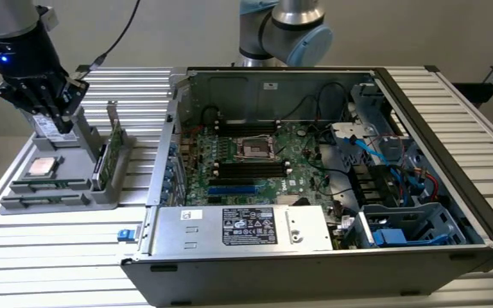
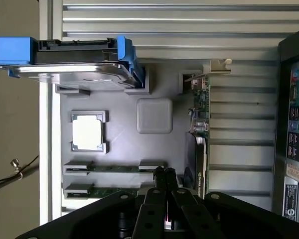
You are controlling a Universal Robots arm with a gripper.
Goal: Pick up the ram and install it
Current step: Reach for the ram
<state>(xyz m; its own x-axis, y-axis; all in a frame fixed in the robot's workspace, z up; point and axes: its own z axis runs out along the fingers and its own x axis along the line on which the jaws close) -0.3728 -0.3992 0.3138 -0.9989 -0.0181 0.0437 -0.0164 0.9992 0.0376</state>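
Gripper, fingers together, in free air above the gray tray, near the ram's end.

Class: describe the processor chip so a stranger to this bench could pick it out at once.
Start at the open computer case; on the exterior view's left a grey tray lies beside it. The processor chip lies flat in the tray. It is the only square, silvery piece, unlike the two long green memory sticks and the upright green card nearby.
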